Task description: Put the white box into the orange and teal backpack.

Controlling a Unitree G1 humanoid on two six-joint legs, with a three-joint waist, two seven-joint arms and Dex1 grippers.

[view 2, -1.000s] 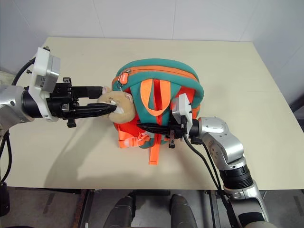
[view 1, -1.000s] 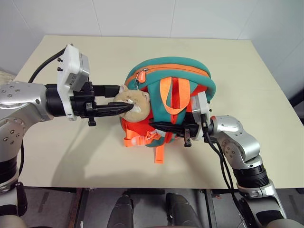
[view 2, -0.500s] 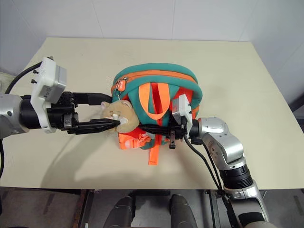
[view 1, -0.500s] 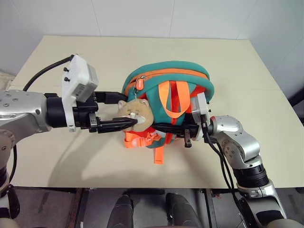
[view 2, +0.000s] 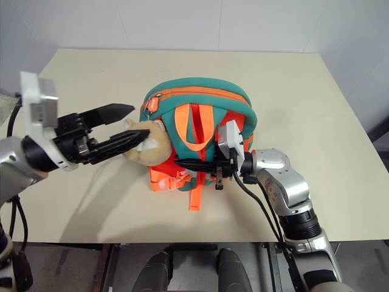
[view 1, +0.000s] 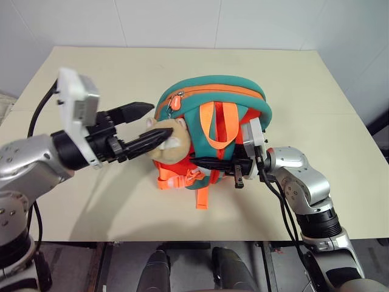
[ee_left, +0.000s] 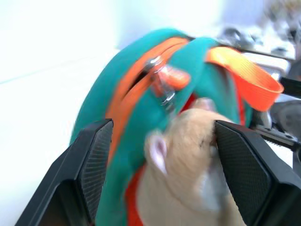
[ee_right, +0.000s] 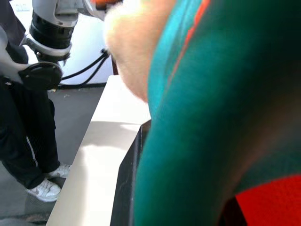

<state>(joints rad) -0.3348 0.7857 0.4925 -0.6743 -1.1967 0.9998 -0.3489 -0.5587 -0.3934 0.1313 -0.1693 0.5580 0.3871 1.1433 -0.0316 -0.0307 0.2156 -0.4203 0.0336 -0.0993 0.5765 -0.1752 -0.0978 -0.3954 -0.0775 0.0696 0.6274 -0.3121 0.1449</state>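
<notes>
Beside the backpack (view 1: 209, 115), left gripper (view 1: 151, 123) gapes around plush toy (view 1: 173, 143).

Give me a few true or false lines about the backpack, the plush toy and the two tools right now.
1. The backpack lies flat on the floor. False: it stands on the table.
2. The left tool is open, its fingers spread around the plush toy. True.
3. The right tool is shut against the backpack's strap side. True.
4. The zipper pull is teal. False: it is orange.
5. A white box rests on top of the backpack. False: none lies there.
</notes>
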